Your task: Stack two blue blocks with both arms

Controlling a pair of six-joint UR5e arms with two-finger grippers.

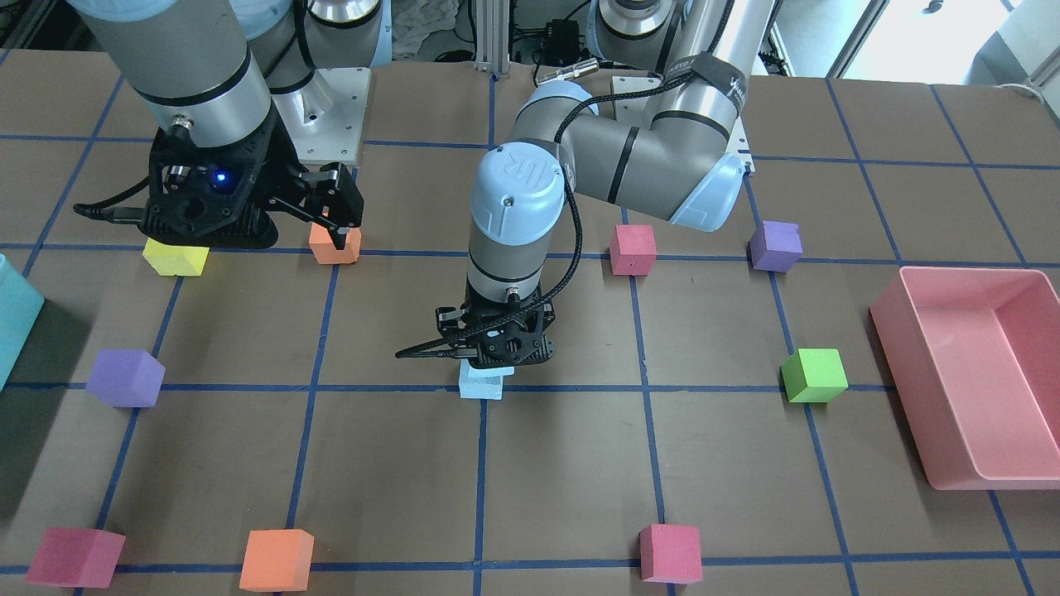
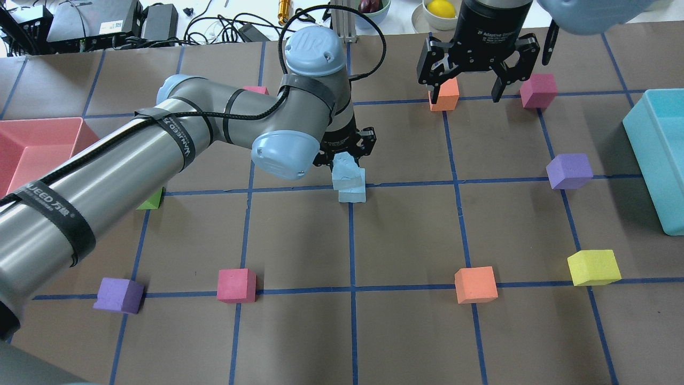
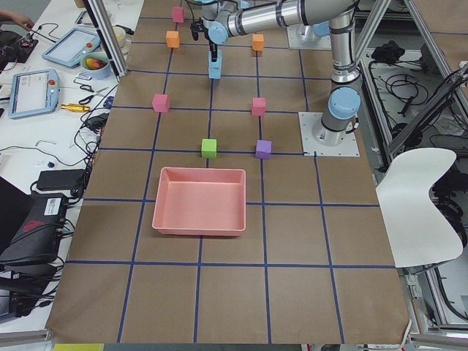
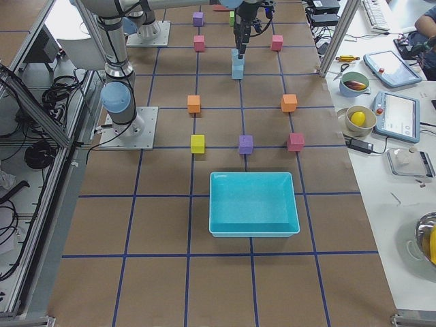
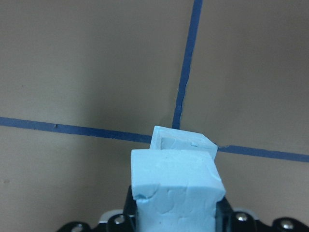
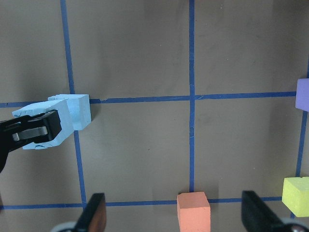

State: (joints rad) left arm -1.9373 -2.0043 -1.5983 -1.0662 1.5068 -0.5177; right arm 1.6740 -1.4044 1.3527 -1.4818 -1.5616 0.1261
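Observation:
My left gripper (image 2: 346, 160) is shut on a pale blue block (image 2: 344, 170) near the table's middle. It holds it directly over the second blue block (image 2: 355, 194), slightly offset from it. The second block sits on a blue tape crossing. I cannot tell whether the two blocks touch. The left wrist view shows the held block (image 5: 176, 186) in front of the lower one (image 5: 186, 140). The right wrist view shows both, held (image 6: 41, 126) and lower (image 6: 77, 110). My right gripper (image 2: 469, 90) is open and empty, hovering near an orange block (image 2: 443, 94).
A purple block (image 2: 569, 171), yellow block (image 2: 593, 267), orange block (image 2: 475, 285), red block (image 2: 236, 285), purple block (image 2: 118, 294) and green block (image 2: 152, 200) lie around. A pink bin (image 2: 32, 149) stands left, a teal bin (image 2: 660, 155) right.

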